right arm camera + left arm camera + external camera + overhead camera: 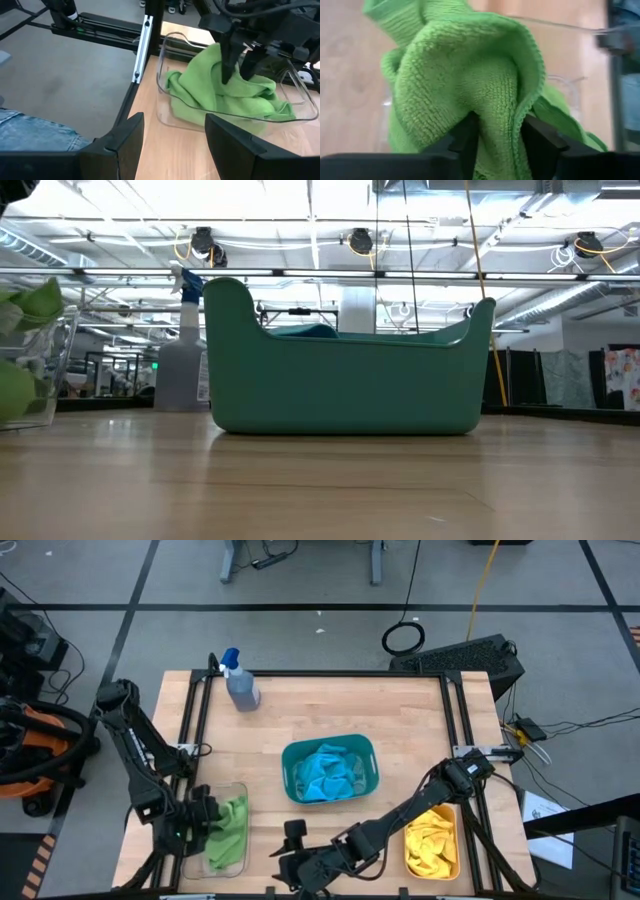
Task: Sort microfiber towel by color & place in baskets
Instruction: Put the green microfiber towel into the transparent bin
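My left gripper (210, 814) (500, 145) is opening to let go of a lime green towel (230, 828) over the clear basket (243, 862), which stands by the table's near left corner. In the right wrist view, the left gripper (238, 65) stands above that basket (165, 100). My right gripper (287, 846) (175, 145) is open and touches nothing. It hovers near the table's near edge, just right of the clear basket. The teal basket (368, 750) (340, 390) at the table's middle holds blue towels (328, 772). The orange basket (408, 852) at near right holds yellow towels (433, 838). My left gripper is releasing a raised fold of the green towel (495, 115) from between its two fingers (470, 137), with several layers bunched in the gap. The fingers come from above, pointing down (227, 60). The cloth's lower part (225, 102) lies slack inside the clear basket.
A grey spray bottle with a blue top (240, 686) (183, 360) stands near the table's far left corner. Black frame rails (196, 730) run along the table's left and right edges. Bare wood (400, 710) lies between the baskets and the far edge.
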Robot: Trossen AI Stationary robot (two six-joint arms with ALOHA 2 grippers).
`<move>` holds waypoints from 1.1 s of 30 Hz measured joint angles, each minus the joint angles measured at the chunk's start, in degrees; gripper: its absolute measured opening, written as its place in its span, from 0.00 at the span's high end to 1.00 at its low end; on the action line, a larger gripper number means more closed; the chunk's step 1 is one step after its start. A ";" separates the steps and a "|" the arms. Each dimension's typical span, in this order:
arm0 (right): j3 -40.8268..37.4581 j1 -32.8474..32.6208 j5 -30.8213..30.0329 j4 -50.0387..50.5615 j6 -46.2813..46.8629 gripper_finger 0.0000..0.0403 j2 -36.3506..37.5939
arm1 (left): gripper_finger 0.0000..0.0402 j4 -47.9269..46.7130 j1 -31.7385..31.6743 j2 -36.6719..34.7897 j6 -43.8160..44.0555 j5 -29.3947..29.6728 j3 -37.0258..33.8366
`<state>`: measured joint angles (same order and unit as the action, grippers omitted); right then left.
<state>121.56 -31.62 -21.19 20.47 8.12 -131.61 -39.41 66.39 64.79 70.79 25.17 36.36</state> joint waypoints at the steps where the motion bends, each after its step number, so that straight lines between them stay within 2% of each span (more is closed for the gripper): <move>1: 0.00 -0.04 0.02 0.02 -0.02 0.50 0.00 | 0.63 1.10 0.00 0.00 -0.92 -0.26 0.02; 6: 0.00 0.01 0.02 -0.01 0.03 0.50 0.00 | 0.52 -0.80 0.00 0.00 -0.79 -2.57 1.03; 16: 0.00 -0.11 0.13 0.87 0.62 0.50 0.00 | 0.51 -10.69 1.21 -2.68 -1.12 -4.55 11.55; 18: 0.00 -0.27 0.14 1.50 0.91 0.50 -0.02 | 0.51 -12.41 1.58 -2.80 -2.44 -2.02 12.87; 22: 0.00 -0.37 0.11 1.62 0.98 0.50 -0.07 | 0.51 -12.40 1.41 -2.06 -6.87 10.24 12.55; 24: 0.00 -0.37 0.11 1.57 1.03 0.50 -0.07 | 0.53 -12.49 0.28 -1.26 -7.24 11.70 11.18; 30: 0.00 -0.37 0.13 1.60 1.29 0.50 -0.07 | 0.69 -11.70 -2.75 1.25 -3.09 5.24 3.92; 33: 0.00 -0.37 0.18 1.61 1.24 0.50 -0.09 | 0.77 -10.59 -3.06 2.37 0.46 4.75 0.37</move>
<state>121.56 -31.99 -21.01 22.08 9.36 -131.70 -50.01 63.33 67.17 71.25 29.92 36.73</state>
